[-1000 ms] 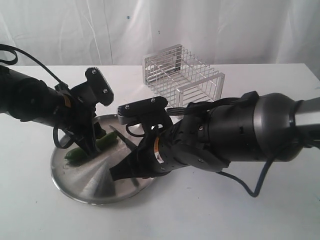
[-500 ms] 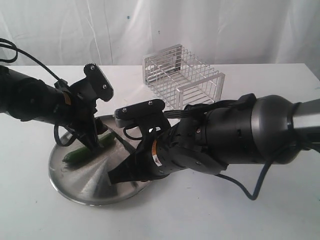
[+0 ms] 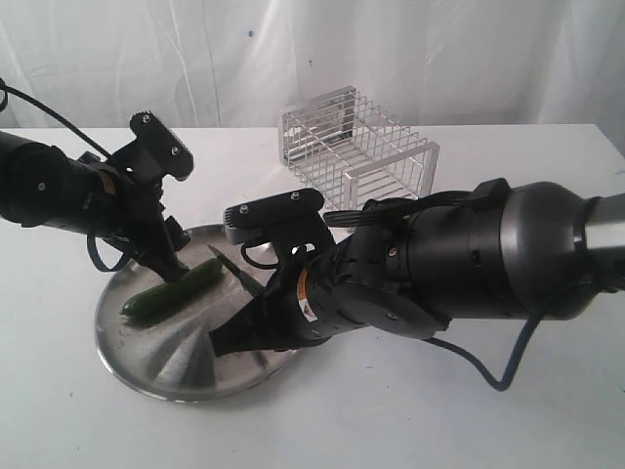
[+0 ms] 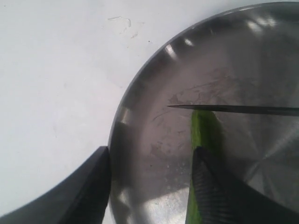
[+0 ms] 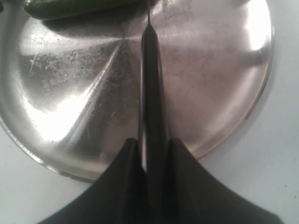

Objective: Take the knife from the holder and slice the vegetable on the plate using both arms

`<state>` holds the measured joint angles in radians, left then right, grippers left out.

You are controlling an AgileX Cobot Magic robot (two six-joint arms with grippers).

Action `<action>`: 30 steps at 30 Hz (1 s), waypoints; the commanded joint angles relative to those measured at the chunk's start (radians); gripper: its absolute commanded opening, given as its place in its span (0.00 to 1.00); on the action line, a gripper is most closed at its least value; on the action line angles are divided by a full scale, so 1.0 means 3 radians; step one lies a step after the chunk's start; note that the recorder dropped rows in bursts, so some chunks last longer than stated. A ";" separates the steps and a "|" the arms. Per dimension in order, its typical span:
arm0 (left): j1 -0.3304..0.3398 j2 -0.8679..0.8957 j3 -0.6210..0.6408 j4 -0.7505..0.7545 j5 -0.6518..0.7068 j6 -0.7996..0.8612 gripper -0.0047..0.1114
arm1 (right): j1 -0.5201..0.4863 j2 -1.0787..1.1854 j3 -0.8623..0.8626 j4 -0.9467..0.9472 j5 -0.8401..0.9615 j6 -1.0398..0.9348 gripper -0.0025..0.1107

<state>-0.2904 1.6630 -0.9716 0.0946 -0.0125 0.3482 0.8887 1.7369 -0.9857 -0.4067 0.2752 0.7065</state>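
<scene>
Gripping the knife (image 5: pixel 150 84) by its handle, the right gripper (image 5: pixel 152 149) is holding the blade over the plate (image 3: pixel 186 376), tip at the cucumber (image 3: pixel 174 290), while the left gripper (image 4: pixel 152 158) is hanging partly open over the cucumber. The wire rack (image 3: pixel 361 151) is standing behind.

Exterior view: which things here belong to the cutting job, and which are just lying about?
In the job: knife, vegetable, plate, holder, right gripper gripping the knife, left gripper open by the vegetable.
Just there: white table, white curtain.
</scene>
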 commanded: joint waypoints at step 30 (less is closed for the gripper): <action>0.0008 -0.0024 0.0012 -0.0039 -0.0216 -0.0866 0.40 | 0.0067 0.0055 -0.0012 -0.0040 0.0032 0.0025 0.07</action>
<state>-0.2904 1.6630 -0.9716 0.0946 -0.0448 0.2080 0.9065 1.7524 -0.9857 -0.4088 0.2807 0.7143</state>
